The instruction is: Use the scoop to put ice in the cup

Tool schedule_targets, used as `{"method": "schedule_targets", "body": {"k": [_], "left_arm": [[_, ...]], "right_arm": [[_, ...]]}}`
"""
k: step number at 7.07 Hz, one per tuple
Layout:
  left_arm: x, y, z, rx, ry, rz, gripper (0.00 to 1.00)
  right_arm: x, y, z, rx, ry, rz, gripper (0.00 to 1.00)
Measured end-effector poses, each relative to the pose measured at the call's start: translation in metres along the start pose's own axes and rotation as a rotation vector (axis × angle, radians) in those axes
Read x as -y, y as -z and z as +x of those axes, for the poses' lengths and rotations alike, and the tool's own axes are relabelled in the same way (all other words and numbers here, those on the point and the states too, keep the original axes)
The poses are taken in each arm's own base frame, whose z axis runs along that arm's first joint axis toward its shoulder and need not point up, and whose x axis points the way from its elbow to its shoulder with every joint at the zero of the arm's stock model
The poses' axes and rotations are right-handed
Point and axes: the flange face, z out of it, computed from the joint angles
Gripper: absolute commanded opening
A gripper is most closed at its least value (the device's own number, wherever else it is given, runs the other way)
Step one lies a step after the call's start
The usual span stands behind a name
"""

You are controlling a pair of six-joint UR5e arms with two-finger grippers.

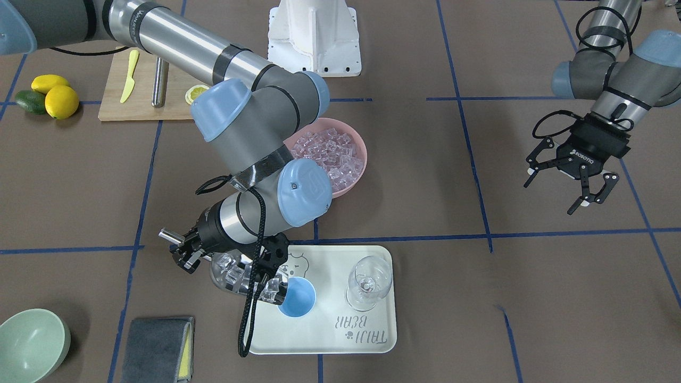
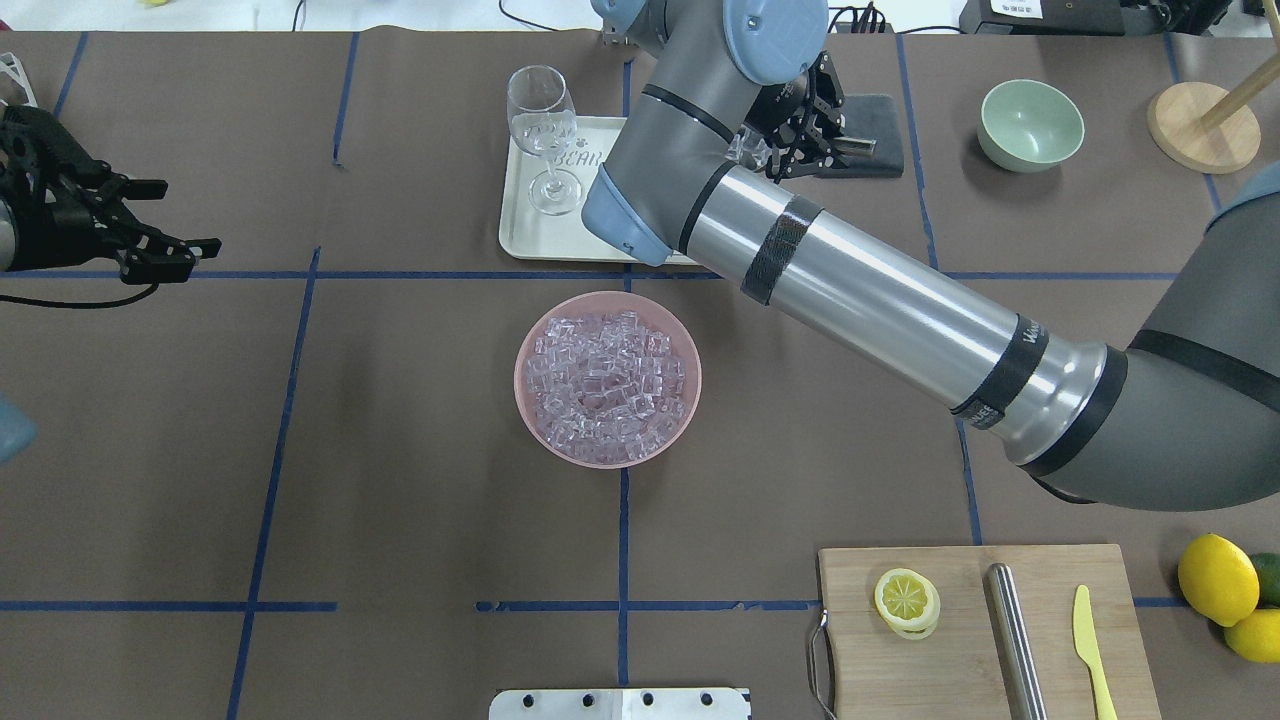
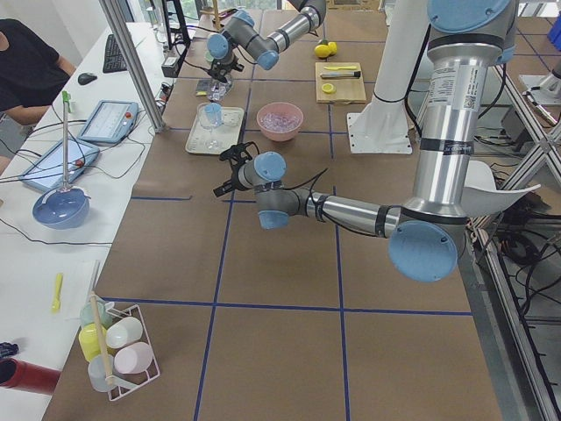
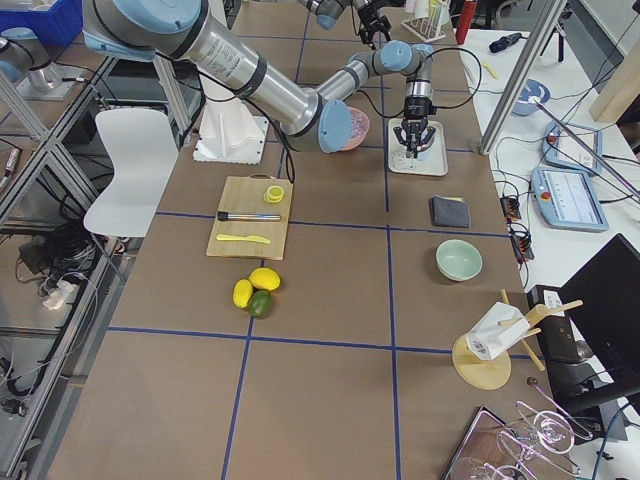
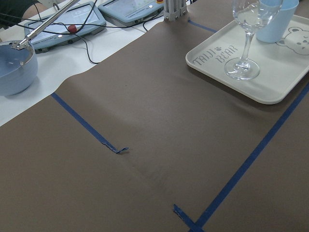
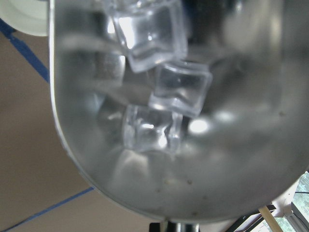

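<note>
My right gripper (image 1: 184, 254) is shut on the short handle of the steel scoop (image 1: 234, 275). The scoop is tilted, with its lip at the rim of the light-blue cup (image 1: 298, 298) on the tray. A few clear ice cubes (image 6: 159, 92) lie in the scoop's trough, some sliding toward the lip (image 1: 272, 290). More ice (image 2: 605, 385) fills the pink bowl (image 2: 527, 345) mid-table. In the overhead view the right arm hides the cup. My left gripper (image 1: 572, 183) hangs open and empty far off to the side, above bare table.
A clear wine glass (image 1: 367, 282) stands on the cream tray (image 1: 340, 332) beside the cup. A pale green bowl (image 1: 32, 343) and a grey cloth (image 1: 157, 348) lie near the tray. A cutting board (image 2: 960, 650) holds a lemon half, a steel cylinder and a yellow knife.
</note>
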Motion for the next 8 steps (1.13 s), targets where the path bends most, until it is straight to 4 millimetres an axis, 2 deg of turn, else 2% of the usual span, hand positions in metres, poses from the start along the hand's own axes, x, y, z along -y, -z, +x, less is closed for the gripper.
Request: {"method": "schedule_targets", "body": {"k": [4,8], "left_arm": [[-0.001,0.000,0.000,0.000,0.000,-0.001,1.00],[-0.002,0.001,0.000,0.001,0.001,-0.001,1.00]], "right_arm": [[-0.004,0.027,0.008,-0.027,0.070,-0.075,0.00],[-0.004,0.026,0.011,-0.047,0.083,-0.101,0.00]]}}
